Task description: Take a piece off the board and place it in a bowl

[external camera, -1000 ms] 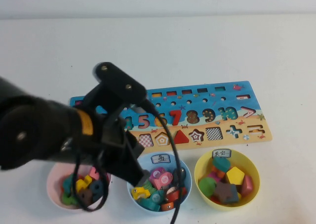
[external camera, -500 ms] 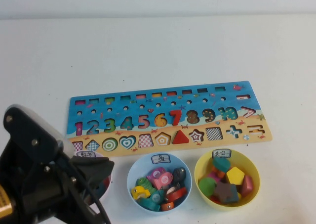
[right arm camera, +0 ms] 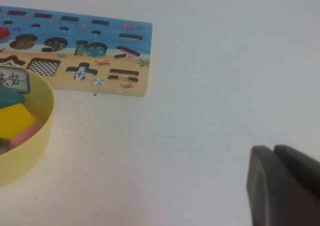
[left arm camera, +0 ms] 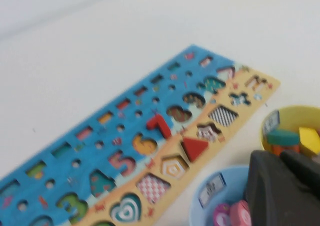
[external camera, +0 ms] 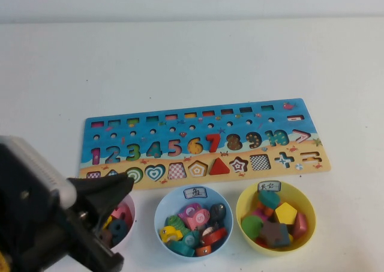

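Observation:
The small yellow piece [external camera: 168, 232] lies in the light blue bowl [external camera: 223, 224], at its left side among several other pieces. The long blue and sandy board [external camera: 252, 123] lies flat behind the bowls, and also shows in the left wrist view [left arm camera: 145, 104] and the right wrist view [right arm camera: 55, 79]. My left gripper [external camera: 123, 183] is shut and empty, at the near left above the pink bowl, left of the blue bowl [left arm camera: 200, 211]. In its wrist view the piece is out of frame, below the bottom edge. My right gripper [right arm camera: 274, 148] is shut and empty above bare table, right of the board.
A pink bowl [external camera: 127, 217] of pieces sits partly under my left arm. A yellow bowl [external camera: 309, 203] with a yellow pentagon block and other shapes stands right of the blue bowl; it also shows in the right wrist view [right arm camera: 30, 141]. White table lies behind the board.
My left arm has pulled back from over the blue bowl toward the near left. The yellow piece stays in the blue bowl.

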Tool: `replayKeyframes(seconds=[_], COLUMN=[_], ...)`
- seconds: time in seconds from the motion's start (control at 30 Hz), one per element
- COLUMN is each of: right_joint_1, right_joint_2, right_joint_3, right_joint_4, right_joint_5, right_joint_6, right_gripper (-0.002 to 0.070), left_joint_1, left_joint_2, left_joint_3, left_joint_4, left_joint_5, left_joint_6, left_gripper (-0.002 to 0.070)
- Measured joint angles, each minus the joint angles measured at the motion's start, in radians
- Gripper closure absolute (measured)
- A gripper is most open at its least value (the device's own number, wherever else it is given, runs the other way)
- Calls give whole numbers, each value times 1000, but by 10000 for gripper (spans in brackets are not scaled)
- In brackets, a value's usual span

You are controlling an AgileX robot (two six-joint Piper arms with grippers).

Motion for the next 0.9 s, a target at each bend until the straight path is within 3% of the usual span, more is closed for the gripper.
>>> replayKeyframes(seconds=[0.13,0.27,0.53,0.63,0.73,0.9], right_joint_1=[0,0,0,0,0,0], right_joint_2=[0,0,0,0,0,0], right_joint_3=[0,0,0,0,0,0], right_joint_4=[0,0,0,0,0,0], right_joint_5=[0,0,0,0,0,0], right_joint_6=[0,0,0,0,0,0], right_gripper=[694,694,694,694,694,694], left_joint_1=[53,165,485,560,607,622], left_joint_2=[-127,-319,-657,-737,-781,-787], left_joint_3=[157,297,449,461,461,461], left_joint_4=[13,36,43,43,45,64], left_joint_5=[-256,-345,-276,-214,-139,-17], left_joint_6=[12,12,12,-2,-25,-28], left_gripper=[675,675,675,675,675,675])
